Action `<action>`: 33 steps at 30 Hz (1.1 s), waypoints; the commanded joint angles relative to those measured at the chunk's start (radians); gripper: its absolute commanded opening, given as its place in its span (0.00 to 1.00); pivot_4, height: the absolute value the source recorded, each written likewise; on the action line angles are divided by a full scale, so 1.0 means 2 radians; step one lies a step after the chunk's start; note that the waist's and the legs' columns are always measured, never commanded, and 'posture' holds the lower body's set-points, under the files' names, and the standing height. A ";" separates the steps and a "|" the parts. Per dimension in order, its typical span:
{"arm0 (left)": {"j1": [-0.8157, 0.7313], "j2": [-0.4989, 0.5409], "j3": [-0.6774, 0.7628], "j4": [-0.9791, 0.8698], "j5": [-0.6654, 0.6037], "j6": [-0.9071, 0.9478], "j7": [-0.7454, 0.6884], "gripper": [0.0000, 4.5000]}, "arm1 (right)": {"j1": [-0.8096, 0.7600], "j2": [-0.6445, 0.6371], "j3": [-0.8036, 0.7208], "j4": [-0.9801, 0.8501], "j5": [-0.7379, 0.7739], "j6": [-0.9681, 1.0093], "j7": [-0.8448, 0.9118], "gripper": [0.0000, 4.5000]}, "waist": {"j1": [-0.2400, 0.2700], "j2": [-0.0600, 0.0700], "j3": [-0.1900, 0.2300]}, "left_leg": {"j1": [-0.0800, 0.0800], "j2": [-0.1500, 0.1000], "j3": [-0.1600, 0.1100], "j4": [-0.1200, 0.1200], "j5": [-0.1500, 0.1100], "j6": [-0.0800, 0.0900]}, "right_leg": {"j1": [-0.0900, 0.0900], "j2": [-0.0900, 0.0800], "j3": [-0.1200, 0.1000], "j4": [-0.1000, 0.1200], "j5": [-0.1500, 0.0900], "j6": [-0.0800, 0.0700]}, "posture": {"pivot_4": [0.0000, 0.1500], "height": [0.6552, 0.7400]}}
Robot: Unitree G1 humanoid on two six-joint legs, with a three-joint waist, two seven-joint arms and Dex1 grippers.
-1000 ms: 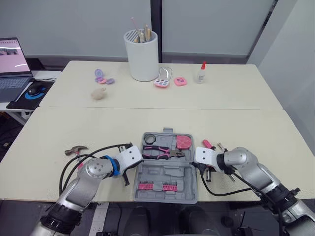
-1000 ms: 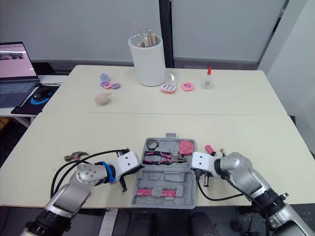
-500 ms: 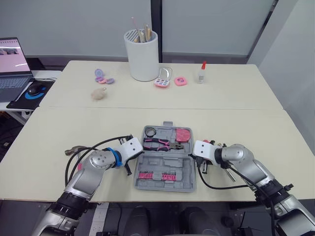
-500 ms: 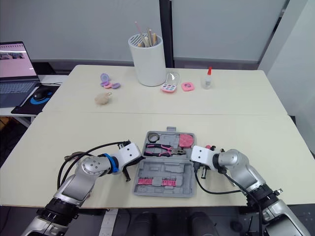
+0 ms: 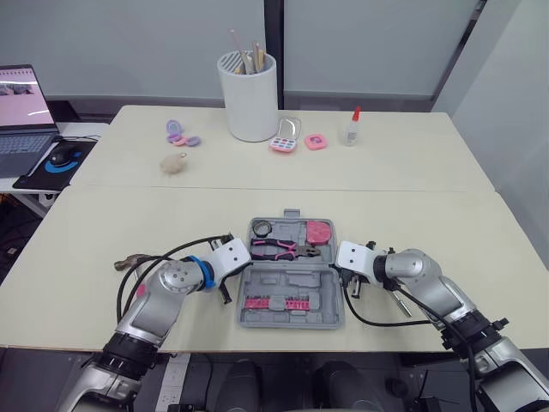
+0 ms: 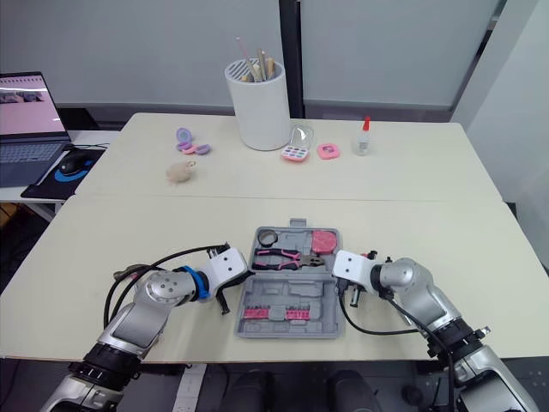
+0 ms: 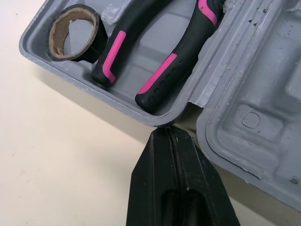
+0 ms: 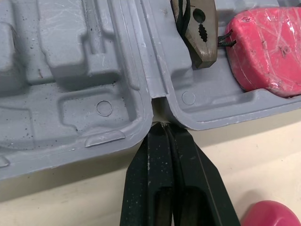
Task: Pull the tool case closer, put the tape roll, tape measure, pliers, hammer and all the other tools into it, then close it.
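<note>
Room is tight behind both grippers, where the table's (image 5: 77, 309) near edge runs close. The tool case (image 5: 290, 300) lies open between them, and bare tabletop stretches away past its far half. On one side the left gripper (image 7: 165, 134) has its fingers pressed together, gripping nothing, with the tip touching the case's side right at the hinge notch. Just ahead of it, in the far half, lie the tape roll (image 7: 73, 32) and the pliers (image 7: 155, 52). Opposite, the right gripper (image 8: 164, 128) is likewise clamped on nothing, its tip at the other hinge notch, with the pliers' nose and the pink tape measure (image 8: 263, 44) just beyond. A pink object (image 8: 268, 214) beside that gripper is cut off and hard to identify. Outward of the left arm lies the hammer (image 5: 131, 262), its handle hidden by the arm's cable. Both forearms lie low over the table, angled inward toward the case.
</note>
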 commanded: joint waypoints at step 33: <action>-0.002 0.032 0.046 0.007 -0.049 -0.049 -0.042 0.00 | -0.003 -0.020 -0.029 -0.015 0.006 -0.004 -0.004 0.00 | 0.000 0.000 0.000 | -0.001 0.000 0.000 0.000 0.000 0.000 | -0.001 0.000 0.000 0.000 0.000 0.000 | 1.00 1.00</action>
